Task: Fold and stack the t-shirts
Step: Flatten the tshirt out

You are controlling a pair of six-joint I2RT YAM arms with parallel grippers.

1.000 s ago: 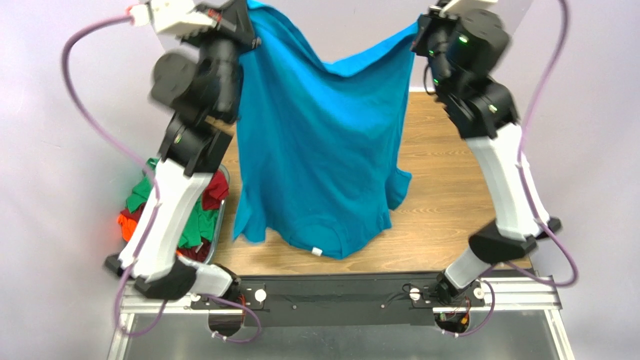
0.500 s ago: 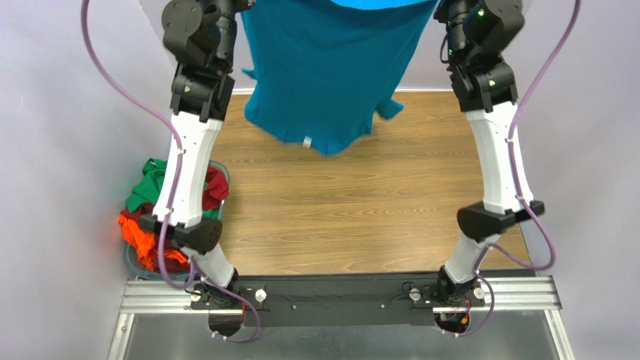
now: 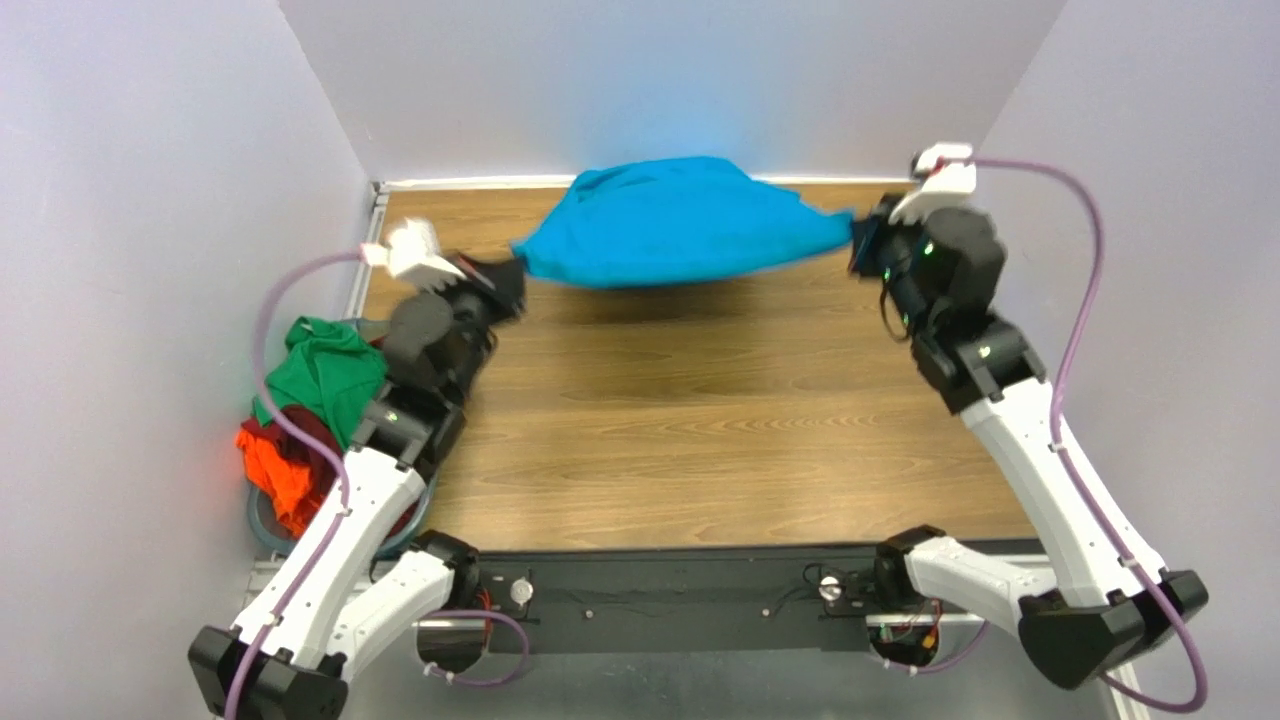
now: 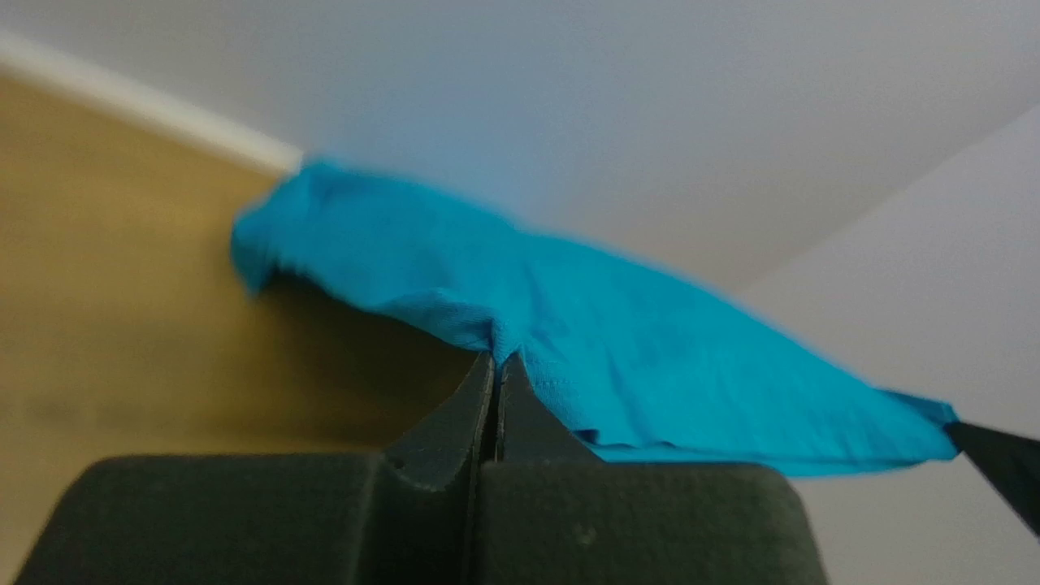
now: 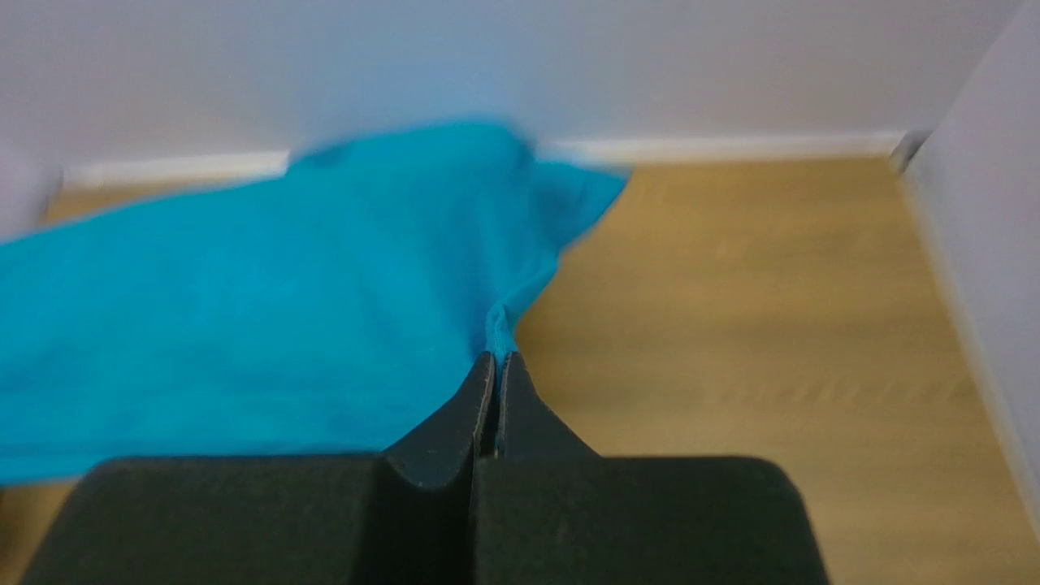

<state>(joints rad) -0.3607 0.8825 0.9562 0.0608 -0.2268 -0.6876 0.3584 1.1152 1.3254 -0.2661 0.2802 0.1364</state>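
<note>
Left gripper and right gripper are each clamping an edge of the teal-blue t-shirt; shirt is spanning between them over the far edge of the bench; laying-out step in hand, I judge; next calls for lowering it flat under tension.

One teal-blue t-shirt, one green t-shirt, one dark red t-shirt, one orange t-shirt, one basket, two grippers.

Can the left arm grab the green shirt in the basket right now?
Probably not yet: the left gripper is shut on the teal shirt, stretched to the right gripper. The green shirt lies uncovered beside that arm.
</note>
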